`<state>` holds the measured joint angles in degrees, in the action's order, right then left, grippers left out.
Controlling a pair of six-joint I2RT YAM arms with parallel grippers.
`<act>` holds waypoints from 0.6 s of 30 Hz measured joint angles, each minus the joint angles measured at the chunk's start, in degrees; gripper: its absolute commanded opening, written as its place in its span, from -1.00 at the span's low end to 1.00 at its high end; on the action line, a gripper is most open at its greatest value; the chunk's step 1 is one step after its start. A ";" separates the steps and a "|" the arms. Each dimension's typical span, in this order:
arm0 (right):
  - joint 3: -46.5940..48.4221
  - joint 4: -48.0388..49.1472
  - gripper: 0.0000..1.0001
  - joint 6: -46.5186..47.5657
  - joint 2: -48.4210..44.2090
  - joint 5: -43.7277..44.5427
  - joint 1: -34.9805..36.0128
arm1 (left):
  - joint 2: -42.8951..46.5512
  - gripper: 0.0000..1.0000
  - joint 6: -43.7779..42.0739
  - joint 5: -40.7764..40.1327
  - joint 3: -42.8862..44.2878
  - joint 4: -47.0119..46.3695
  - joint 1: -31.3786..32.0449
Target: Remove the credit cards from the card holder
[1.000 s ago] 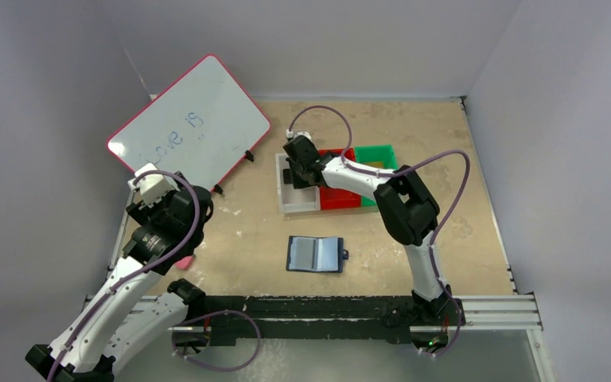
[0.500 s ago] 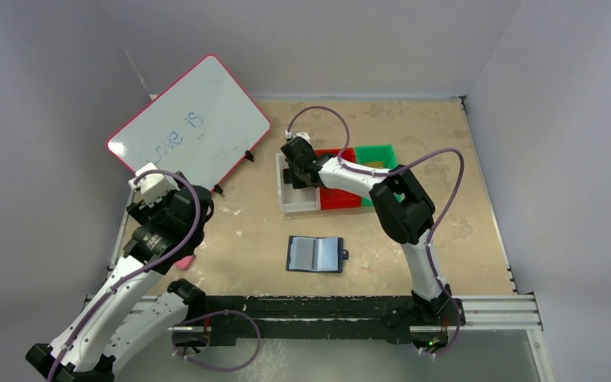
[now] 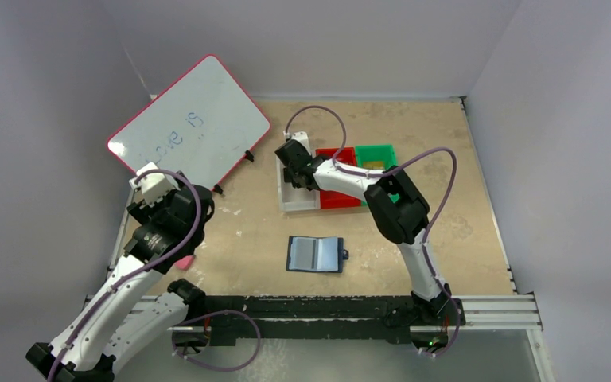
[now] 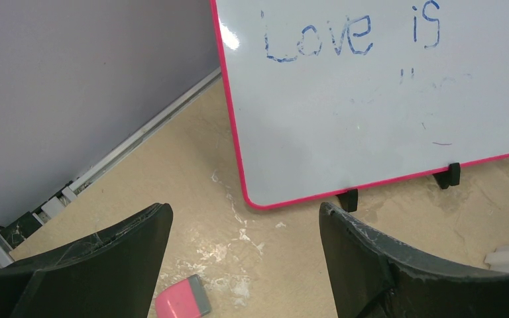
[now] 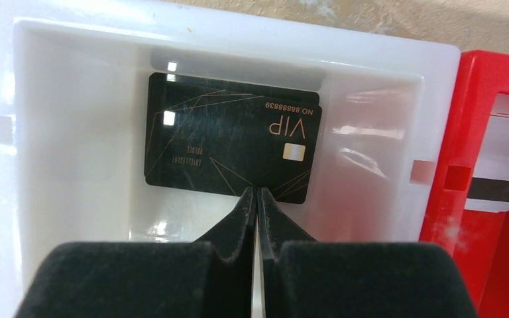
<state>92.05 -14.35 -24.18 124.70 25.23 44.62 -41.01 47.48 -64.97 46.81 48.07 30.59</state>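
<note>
The card holder (image 3: 315,254) lies open and flat mid-table, navy with light blue pockets, and neither gripper is near it. A black credit card (image 5: 232,146) marked VIP lies flat on the floor of the white bin (image 5: 73,132). My right gripper (image 5: 256,192) is shut, its tips over the card's near edge. In the red bin (image 5: 497,265) lies a pale card (image 5: 504,172) with a dark stripe. My left gripper (image 4: 245,218) stands open over bare table near the whiteboard, holding nothing.
A pink-framed whiteboard (image 3: 187,127) stands propped at the back left. A pink eraser (image 4: 182,299) lies beside the left arm. White (image 3: 298,203), red (image 3: 338,199) and green (image 3: 375,157) bins sit in a row behind the holder.
My right gripper has shifted a little to the left and toward the front over the white bin. The left arm and the card holder have not moved.
</note>
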 measured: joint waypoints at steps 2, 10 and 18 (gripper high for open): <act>0.31 -0.02 -0.91 0.07 0.42 1.75 0.50 | -0.02 0.63 0.00 0.02 0.00 0.00 0.00; 0.61 1.01 -0.91 -0.02 1.57 8.44 1.99 | -0.02 0.63 0.00 0.00 0.00 0.00 0.00; 0.44 1.22 -0.85 -0.50 1.46 9.99 2.38 | 0.00 0.63 0.00 0.00 0.00 0.00 0.00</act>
<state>92.49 -13.13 -24.69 126.17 35.22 47.00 -41.01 47.48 -64.97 46.81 48.07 30.59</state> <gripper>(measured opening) 0.052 0.816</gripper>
